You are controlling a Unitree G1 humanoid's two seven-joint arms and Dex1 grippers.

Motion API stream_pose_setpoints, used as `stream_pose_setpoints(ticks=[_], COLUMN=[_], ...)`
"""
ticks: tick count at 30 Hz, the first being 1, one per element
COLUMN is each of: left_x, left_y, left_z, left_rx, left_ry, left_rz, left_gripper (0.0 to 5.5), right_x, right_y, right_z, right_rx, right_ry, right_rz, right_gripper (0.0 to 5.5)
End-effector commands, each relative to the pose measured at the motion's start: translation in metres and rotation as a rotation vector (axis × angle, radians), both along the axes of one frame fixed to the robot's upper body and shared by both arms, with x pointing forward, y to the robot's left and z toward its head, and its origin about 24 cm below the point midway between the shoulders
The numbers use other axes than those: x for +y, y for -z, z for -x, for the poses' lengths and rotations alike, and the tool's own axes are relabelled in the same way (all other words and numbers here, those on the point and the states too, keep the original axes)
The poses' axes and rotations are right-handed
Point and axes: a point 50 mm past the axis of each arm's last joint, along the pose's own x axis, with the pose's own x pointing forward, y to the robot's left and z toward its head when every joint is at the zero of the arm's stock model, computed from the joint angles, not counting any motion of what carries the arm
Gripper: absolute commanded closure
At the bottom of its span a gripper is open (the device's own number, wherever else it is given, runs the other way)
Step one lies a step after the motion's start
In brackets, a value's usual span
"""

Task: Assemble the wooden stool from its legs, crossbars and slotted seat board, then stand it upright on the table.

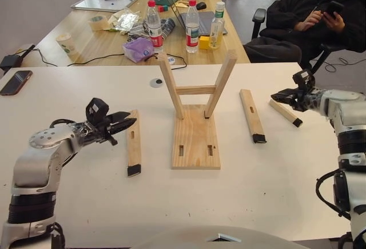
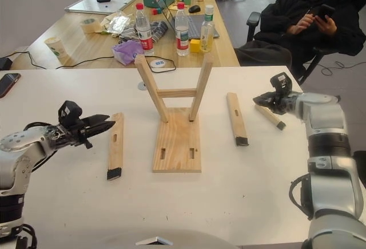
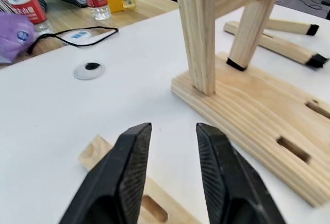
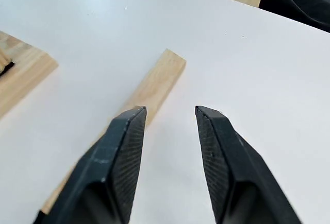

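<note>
Pine board (image 1: 195, 137), flat and slotted, bears two slanted legs (image 1: 171, 89); ribbed black left gripper (image 3: 172, 128) and right gripper (image 4: 170, 112) gape empty.

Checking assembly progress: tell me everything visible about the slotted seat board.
The slotted seat board is a pale, grained wooden rectangle lying flat on the white table. Two legs joined by a crossbar stand on its far end, splaying apart toward the top. Two rectangular slots at its near end are empty. Loose legs lie apart from it on either side.
</note>
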Motion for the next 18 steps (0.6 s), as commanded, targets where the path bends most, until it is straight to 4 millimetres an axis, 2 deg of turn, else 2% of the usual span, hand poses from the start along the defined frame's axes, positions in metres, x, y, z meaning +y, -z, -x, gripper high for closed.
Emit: stream_pose_setpoints(ticks=[1,7,10,14,18], left_x=[0.001,-0.001,-0.009,-0.017,-0.025], left_y=[-0.015,-0.024,-0.032,-0.043,-0.057], left_z=[-0.006,-0.008,-0.012,-0.015,-0.017], left_rx=[-0.106,-0.16,-0.185,-0.221,-0.269], left_ry=[-0.1,-0.14,-0.106,-0.071,-0.039], left_rz=[0.025,0.032,0.028,0.032,0.048], left_gripper=[3.87,3.87,3.87,3.87,3.87], right_x=[-0.031,-0.043,-0.054,-0.058,-0.056], right_y=[0.002,0.027,0.041,0.06,0.072], right_z=[0.0,0.005,0.018,0.029,0.033], right_rx=[0.045,0.131,0.186,0.252,0.272], right_ry=[0.058,0.081,0.123,0.15,0.171], right_rz=[0.141,0.18,0.178,0.169,0.148], right_gripper=[3.4,3.4,3.4,3.4,4.06])
